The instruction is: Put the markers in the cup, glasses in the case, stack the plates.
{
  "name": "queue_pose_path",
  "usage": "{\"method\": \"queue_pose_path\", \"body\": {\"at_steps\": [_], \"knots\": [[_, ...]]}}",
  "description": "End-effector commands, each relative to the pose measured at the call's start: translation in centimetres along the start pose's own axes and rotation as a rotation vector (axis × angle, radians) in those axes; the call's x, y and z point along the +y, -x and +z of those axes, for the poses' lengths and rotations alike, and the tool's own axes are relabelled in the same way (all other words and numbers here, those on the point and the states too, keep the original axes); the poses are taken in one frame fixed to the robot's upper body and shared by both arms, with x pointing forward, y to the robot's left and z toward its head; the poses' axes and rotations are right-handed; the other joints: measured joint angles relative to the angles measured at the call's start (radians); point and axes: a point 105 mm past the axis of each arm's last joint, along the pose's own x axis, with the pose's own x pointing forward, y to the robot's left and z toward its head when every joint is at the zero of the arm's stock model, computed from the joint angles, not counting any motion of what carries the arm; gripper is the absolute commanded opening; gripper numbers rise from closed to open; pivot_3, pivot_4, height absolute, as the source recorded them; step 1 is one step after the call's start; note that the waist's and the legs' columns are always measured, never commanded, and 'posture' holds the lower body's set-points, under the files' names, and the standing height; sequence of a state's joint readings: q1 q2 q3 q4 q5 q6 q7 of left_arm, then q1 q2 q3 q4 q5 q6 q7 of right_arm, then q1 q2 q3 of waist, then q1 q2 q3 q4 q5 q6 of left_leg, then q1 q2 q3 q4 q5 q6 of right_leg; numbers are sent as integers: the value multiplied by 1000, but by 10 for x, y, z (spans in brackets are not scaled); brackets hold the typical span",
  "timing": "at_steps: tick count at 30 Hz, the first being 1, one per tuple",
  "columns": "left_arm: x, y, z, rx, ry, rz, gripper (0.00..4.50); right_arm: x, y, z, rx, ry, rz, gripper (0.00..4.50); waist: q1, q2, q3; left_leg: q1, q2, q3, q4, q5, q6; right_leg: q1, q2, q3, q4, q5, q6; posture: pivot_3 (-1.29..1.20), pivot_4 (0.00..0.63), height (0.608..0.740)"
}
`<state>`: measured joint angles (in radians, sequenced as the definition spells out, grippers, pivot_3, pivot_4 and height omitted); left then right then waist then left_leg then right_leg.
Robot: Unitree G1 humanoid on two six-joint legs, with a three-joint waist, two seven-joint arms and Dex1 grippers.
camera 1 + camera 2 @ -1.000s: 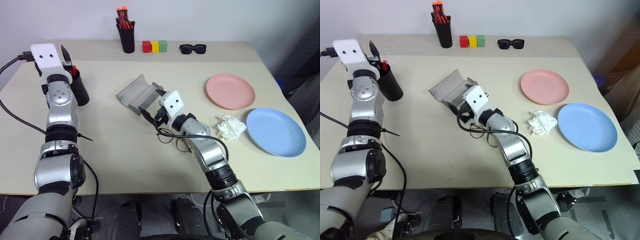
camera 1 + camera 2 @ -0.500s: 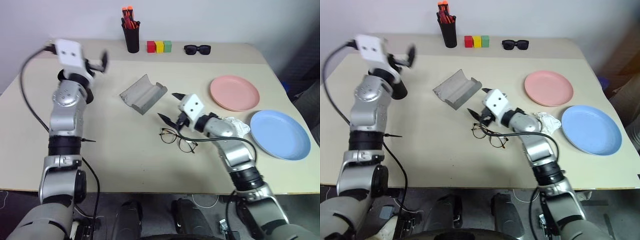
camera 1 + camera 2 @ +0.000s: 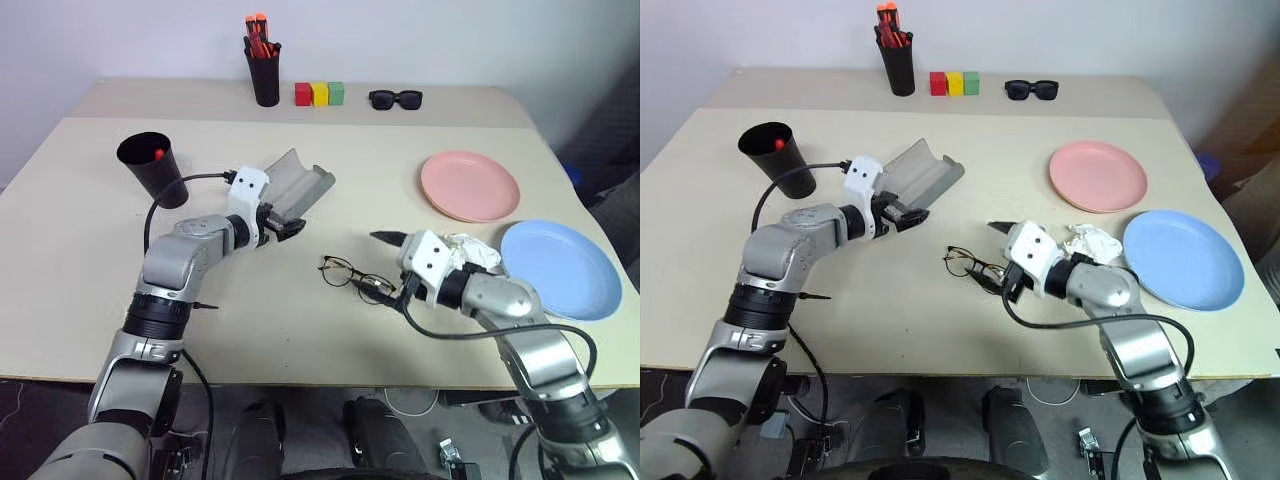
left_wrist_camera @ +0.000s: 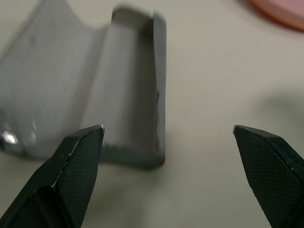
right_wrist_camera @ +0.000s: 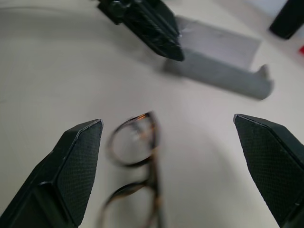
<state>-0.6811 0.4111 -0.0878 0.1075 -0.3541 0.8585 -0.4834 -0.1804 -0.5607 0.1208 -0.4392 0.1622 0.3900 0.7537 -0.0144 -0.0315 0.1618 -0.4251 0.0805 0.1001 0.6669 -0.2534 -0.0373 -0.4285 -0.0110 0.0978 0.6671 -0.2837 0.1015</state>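
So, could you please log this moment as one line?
left gripper: open, at case | right gripper: open, by glasses | glasses: on table, not in case | plates: unstacked

Left gripper [image 3: 283,226] covers the near end of the case [image 3: 300,186]. Glasses [image 5: 137,178] blurred and cut off in right wrist view. Markers in the cup [image 3: 152,168] mostly hidden, only a red tip [image 3: 159,154] visible.

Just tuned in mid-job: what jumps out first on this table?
Mid-table, the open left gripper hangs at the open grey felt glasses case, while the open right gripper sits beside the thin brown tortoiseshell glasses lying on the table. To the right lie a pink plate and a light blue plate.
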Motion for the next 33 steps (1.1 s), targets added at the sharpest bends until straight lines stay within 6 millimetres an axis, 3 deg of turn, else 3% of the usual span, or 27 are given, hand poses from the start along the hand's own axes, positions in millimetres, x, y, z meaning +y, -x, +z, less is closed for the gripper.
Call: {"method": "queue_pose_path", "body": {"at_steps": [1, 9, 18, 23, 25, 33], "knots": [[-9, -3, 7, 11, -15, -52, 3962, -1, 6, 15, -34, 23, -33, 4500, 0, 0, 0, 0, 0, 0, 0, 0, 0, 0, 0, 0, 0, 0, 0, 0, 150, 722], [-11, -7, 5, 17, -40, -87, 23, 3, 10, 13, -12, 2, -83, 4500, 1, 0, 0, 0, 0, -1, 0, 0, 0, 0, 0, 0, 0, 0, 0, 0, 150, 722], [0, 9, 13, -51, -198, -118, 23, 5, 9, 14, -13, -6, -97, 4500, -1, 0, 0, 0, 0, -1, 0, 0, 0, 0, 0, 0, 0, 0, 0, 0, 150, 722], [1, 48, 12, -99, -352, -265, 23, 0, 3, 12, -25, 1, -93, 4500, -8, 0, 0, 0, 0, 0, -1, 0, 0, 0, 0, 0, 0, 0, -1, 0, 150, 722], [-4, 58, 9, -92, -399, -332, 23, -2, 2, 11, -30, 2, -95, 4500, -2, 0, 0, 0, 0, 0, -1, 0, 0, 0, 0, 0, 0, -1, -2, 0, 150, 722], [15, 90, -18, 98, -465, -460, 23, 3, 1, 13, -46, 4, -104, 4500, 0, 0, 0, -1, 0, 0, 0, 0, 1, 0, 0, 0, -1, -2, -4, 0, 150, 722]]}}
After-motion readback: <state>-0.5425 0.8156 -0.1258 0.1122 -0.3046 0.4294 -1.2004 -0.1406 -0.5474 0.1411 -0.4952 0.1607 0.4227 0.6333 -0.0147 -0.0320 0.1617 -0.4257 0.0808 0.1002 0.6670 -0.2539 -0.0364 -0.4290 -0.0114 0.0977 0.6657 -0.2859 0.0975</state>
